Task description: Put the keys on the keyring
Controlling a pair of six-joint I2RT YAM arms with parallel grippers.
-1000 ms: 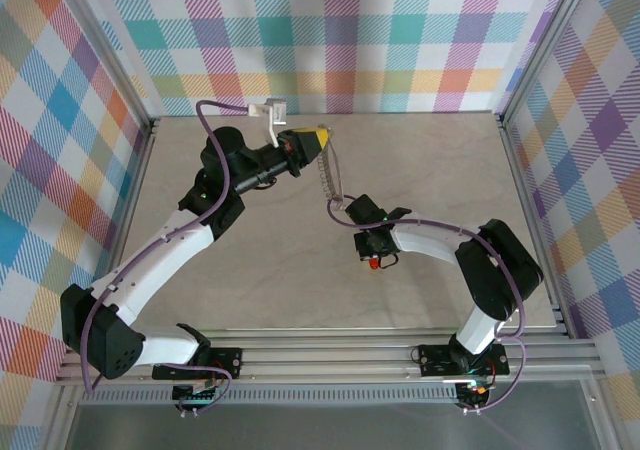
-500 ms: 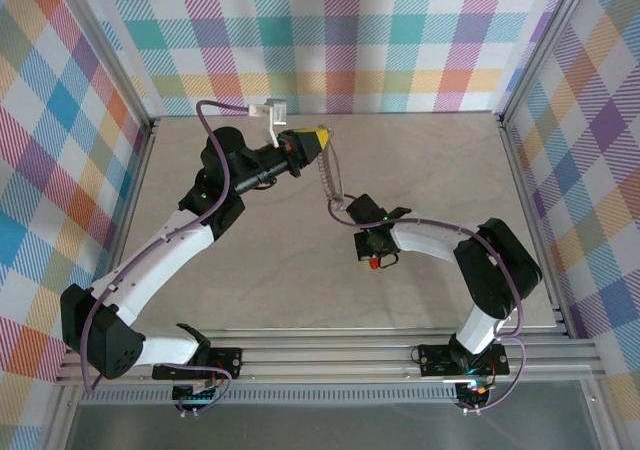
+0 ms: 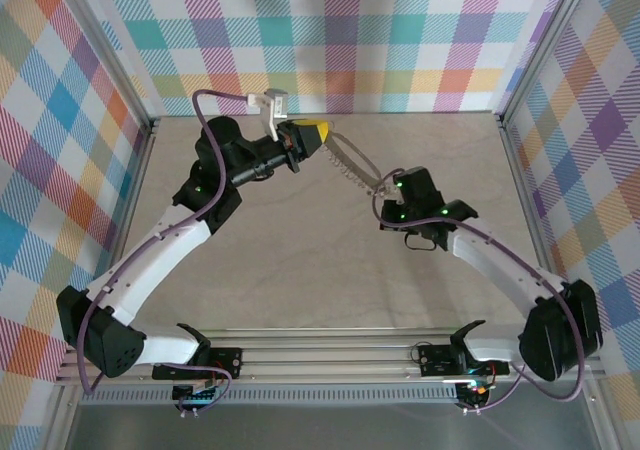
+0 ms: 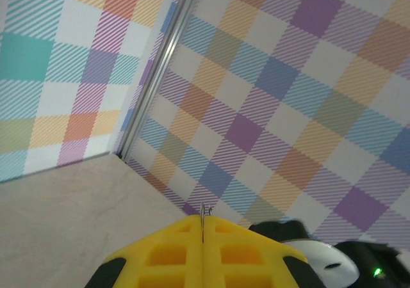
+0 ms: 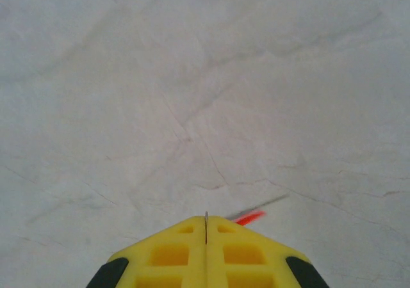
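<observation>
Stretched between the left fingers point(image 3: 312, 130) and the right fingers point(image 5: 166, 256), the keyring point(image 3: 355, 168) draws a slanting line above the far middle of the table point(image 3: 290, 280), barring any pass there. The left arm point(image 3: 160, 250) slants from the near-left corner up to the far edge; the right arm point(image 3: 500, 265) runs from the near-right corner toward the centre. Between them the table's middle lies bare down to the near edge, as does the far-right corner. Plaid walls point(image 3: 400, 40) close three sides.

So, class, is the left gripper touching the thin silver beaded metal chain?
Touching. The top view shows the chain stretched taut from the left gripper; the left wrist view shows metal pinched between its shut yellow fingers.
</observation>
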